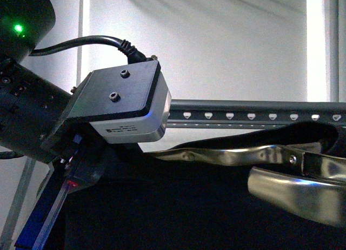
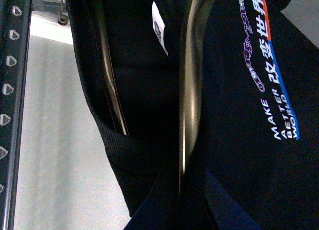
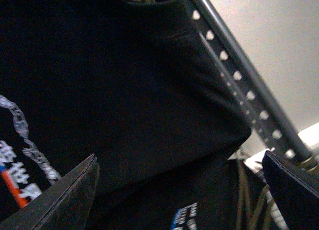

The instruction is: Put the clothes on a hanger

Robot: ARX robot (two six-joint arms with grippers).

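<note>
the black t-shirt [image 1: 178, 206] hangs on its thin metal hanger [image 1: 216, 153] just under the grey rail [image 1: 248, 112] with the heart-shaped holes (whether the hook sits over the rail i can't make out). the right gripper [image 3: 179, 190] is spread wide, its two fingers well apart before the printed chest. the left gripper [image 1: 54, 206] is low by the shirt's edge, and i can't tell how its fingers stand.
</note>
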